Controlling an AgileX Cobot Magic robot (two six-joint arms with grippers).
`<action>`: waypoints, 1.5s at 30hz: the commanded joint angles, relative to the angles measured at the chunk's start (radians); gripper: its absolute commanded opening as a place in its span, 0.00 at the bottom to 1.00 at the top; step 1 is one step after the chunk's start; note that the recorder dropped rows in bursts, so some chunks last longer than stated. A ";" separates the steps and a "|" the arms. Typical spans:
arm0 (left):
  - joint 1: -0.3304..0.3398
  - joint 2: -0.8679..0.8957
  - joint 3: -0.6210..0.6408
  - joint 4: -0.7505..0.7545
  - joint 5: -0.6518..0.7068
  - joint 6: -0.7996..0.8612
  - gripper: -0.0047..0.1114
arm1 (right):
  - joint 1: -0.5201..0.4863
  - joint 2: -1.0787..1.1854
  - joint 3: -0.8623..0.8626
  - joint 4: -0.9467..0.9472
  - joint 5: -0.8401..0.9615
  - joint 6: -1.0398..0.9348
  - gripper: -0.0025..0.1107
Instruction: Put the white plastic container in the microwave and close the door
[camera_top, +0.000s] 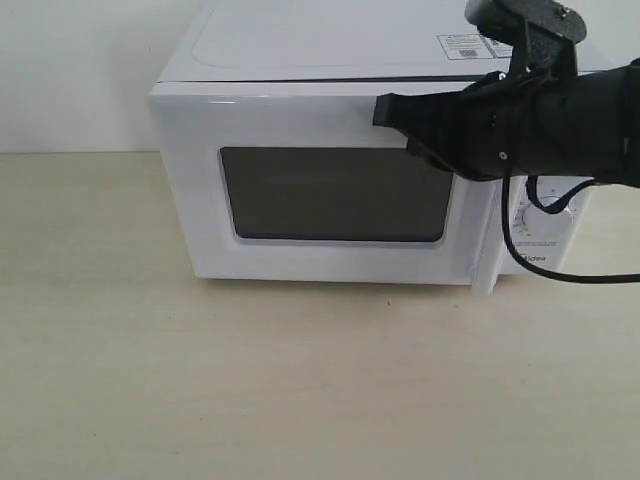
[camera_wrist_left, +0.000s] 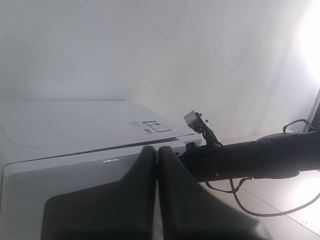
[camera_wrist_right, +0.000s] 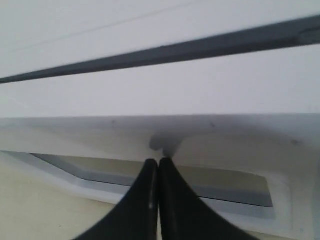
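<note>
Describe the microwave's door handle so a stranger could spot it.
Start at the white microwave on the pale table. Its door has a dark window; the handle is the vertical white bar between that window and the dial panel, its top hidden behind the black arm.

The right arm (camera_top: 560, 125) was matte black, with a thin black cable (camera_top: 600, 281) looping beneath. Its end effector (camera_wrist_right: 159, 162) had smooth, tapered black fingers (camera_wrist_right: 142, 205).

microwave (camera_top: 300, 45), door (camera_top: 330, 262) slightly ajar, right gripper (camera_top: 384, 111) at door's top
</note>
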 joint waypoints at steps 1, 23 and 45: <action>0.000 0.005 0.006 0.005 0.020 0.007 0.07 | -0.010 0.030 -0.032 0.001 -0.100 -0.010 0.02; 0.000 0.005 0.006 0.010 0.023 0.014 0.07 | -0.010 -0.001 -0.045 0.001 -0.037 -0.020 0.02; 0.000 0.005 0.006 0.010 0.057 0.013 0.07 | -0.010 -0.507 0.159 0.001 0.030 -0.028 0.02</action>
